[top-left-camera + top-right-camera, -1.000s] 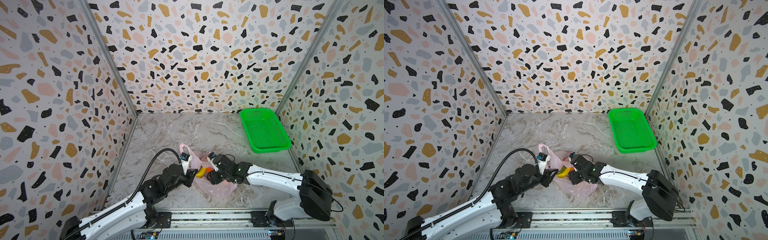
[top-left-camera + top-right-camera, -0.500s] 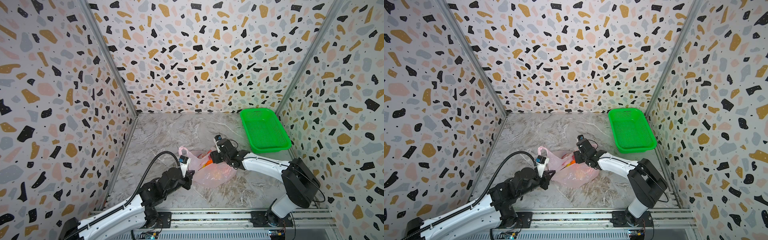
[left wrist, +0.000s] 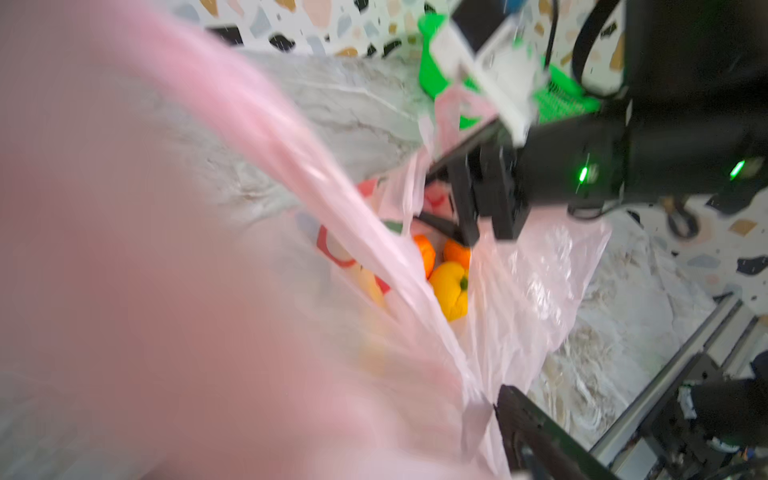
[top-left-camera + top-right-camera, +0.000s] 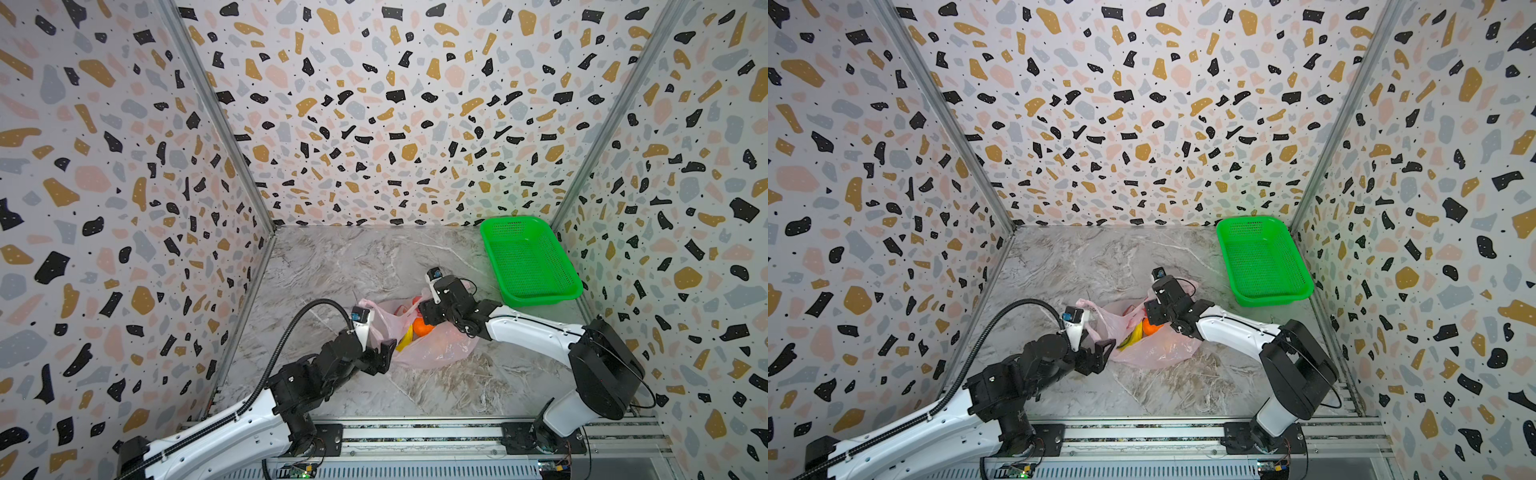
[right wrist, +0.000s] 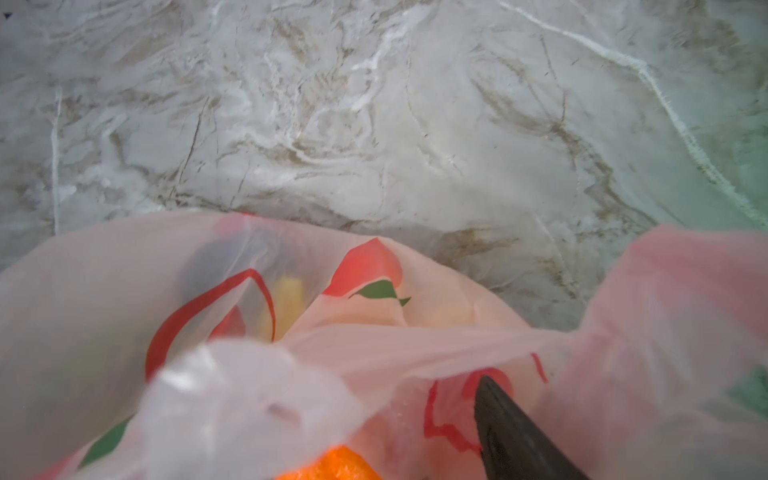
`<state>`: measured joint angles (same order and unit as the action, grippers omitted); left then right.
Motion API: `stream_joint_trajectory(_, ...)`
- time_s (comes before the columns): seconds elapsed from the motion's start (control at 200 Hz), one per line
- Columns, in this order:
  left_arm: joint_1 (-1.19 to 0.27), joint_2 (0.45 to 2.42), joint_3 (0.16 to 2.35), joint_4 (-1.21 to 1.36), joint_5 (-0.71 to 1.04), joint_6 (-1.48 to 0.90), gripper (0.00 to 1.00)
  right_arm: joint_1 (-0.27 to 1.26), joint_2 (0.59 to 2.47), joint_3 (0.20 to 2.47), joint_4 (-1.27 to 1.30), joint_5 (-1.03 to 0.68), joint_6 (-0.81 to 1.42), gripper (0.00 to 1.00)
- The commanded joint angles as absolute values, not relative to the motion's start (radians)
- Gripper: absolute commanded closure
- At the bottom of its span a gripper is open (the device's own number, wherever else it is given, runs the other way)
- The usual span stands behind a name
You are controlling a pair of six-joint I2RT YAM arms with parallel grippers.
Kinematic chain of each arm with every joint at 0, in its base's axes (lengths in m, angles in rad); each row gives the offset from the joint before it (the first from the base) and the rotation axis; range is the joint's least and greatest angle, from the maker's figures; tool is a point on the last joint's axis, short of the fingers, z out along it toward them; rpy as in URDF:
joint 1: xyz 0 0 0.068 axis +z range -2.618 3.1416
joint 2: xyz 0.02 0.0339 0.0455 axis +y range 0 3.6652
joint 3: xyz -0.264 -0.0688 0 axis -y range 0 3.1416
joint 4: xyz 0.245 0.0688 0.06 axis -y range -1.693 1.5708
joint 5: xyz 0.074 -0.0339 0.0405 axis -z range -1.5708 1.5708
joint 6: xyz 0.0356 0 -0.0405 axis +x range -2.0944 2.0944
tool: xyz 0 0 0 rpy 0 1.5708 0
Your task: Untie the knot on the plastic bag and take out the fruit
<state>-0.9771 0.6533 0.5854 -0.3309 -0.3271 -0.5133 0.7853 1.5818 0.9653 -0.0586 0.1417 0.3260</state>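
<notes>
Pink plastic bag [image 4: 436, 351], lower centre: limp, slippery, light. Grab the round orange [image 4: 423, 328] inside instead. Left end effector [image 4: 1102, 355] jaws apart; right end effector [image 3: 486, 230] apart above it.

I have two grippers: my left gripper [image 4: 384, 356] and my right gripper [image 4: 424, 312]. There is one pink bag [image 4: 440, 349]. There is one green basket [image 4: 540, 296]. In the bag I count two round oranges [image 3: 424, 254], one yellow banana [image 4: 404, 341] and one round yellow fruit. One dark lump [image 5: 216, 266] shows through too. The rest is hidden, so I cannot count it. Three spotty walls [image 4: 374, 124] stand around one table [image 4: 353, 266].
</notes>
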Motion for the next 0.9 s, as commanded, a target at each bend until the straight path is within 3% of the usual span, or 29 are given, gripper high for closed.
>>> stream_joint_trajectory(0.0, -0.979, 0.61, 0.667, -0.404, -0.472, -0.491, 0.08, 0.785, 1.564, 0.954, -0.087, 0.134, 0.309, 0.25)
stream_joint_trajectory(0.245, -0.979, 0.703, 0.89, -0.478, -0.518, -0.424, 0.09, 0.795, 1.591, 0.981, -0.096, 0.138, 0.302, 0.24)
stream_joint_trajectory(0.536, -0.979, 0.939, 1.201, -0.558, -0.369, -0.229, 0.15, 0.796, 1.589, 0.974, -0.089, 0.129, 0.308, 0.23)
stream_joint_trajectory(0.691, -0.979, 1.05, 1.297, -0.577, -0.157, -0.181, 0.23, 0.796, 1.588, 0.968, -0.083, 0.124, 0.314, 0.23)
stream_joint_trajectory(0.896, -0.982, 1.069, 1.197, -0.497, 0.034, -0.211, 0.37, 0.796, 1.579, 0.97, -0.078, 0.12, 0.317, 0.22)
